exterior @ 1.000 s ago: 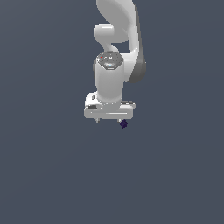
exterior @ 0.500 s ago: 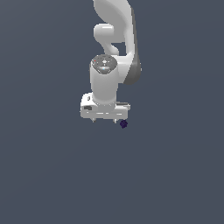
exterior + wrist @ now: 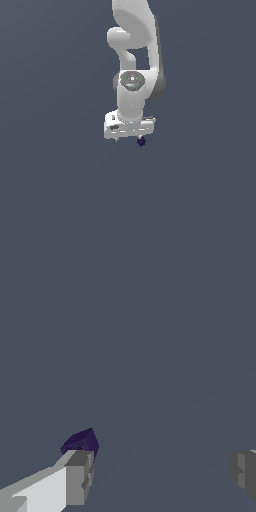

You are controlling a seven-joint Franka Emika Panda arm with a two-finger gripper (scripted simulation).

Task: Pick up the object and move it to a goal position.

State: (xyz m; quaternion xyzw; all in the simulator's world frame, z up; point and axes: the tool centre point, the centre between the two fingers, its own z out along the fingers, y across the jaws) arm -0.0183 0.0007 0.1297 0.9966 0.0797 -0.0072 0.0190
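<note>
The object (image 3: 141, 142) is a tiny dark purple block just under the end of the white gripper hand that lies toward the exterior view's right. In the wrist view the object (image 3: 81, 443) sits right at the tip of one grey finger (image 3: 76, 476), outside the gap between the fingers. The other finger (image 3: 244, 473) stands far off, so my gripper (image 3: 160, 466) is open with nothing between its fingers. From the exterior view the gripper (image 3: 129, 138) points downward, its fingers mostly hidden by the hand.
A flat, uniform dark grey surface fills both views. The white arm (image 3: 136, 55) rises above the hand toward the exterior view's top.
The wrist and hand have come down a little and shifted slightly toward the exterior view's right. The purple object stays at the same spot.
</note>
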